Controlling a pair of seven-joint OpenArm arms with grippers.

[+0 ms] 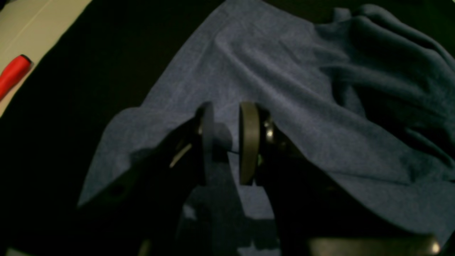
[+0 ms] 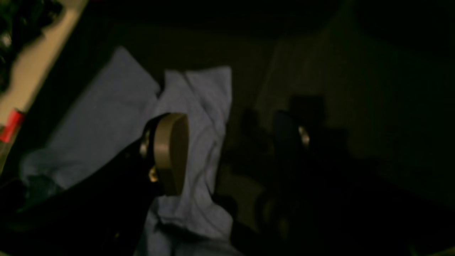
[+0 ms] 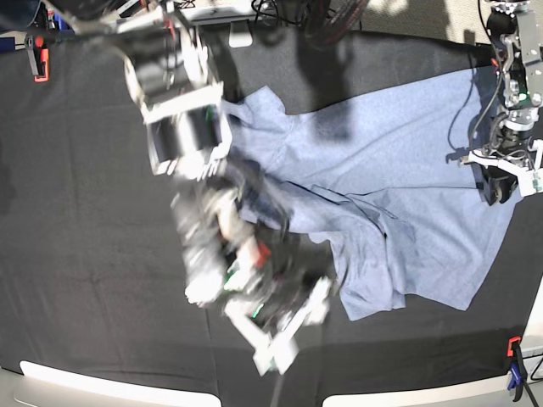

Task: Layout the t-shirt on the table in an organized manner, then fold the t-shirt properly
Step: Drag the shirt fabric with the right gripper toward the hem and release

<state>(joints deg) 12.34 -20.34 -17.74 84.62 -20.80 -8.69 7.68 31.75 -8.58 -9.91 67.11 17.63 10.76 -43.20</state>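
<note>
Wide table (image 3: 85,212) under matte black cloth, clamps at its edges – one orange (image 3: 37,52) at far left, another (image 3: 514,349) at near right. Light blue-grey t-shirt (image 3: 399,170) spread across the right half of the black cloth, mostly flat, rumpled into folds toward its middle and lower edge. Right gripper (image 2: 234,153) blurred over the shirt's crumpled near-left part, jaws spread wide with nothing between them – one pad above fabric, the other above black cloth. Left gripper (image 1: 226,142) at the shirt's right edge, pads slightly apart above the fabric, holding nothing
</note>
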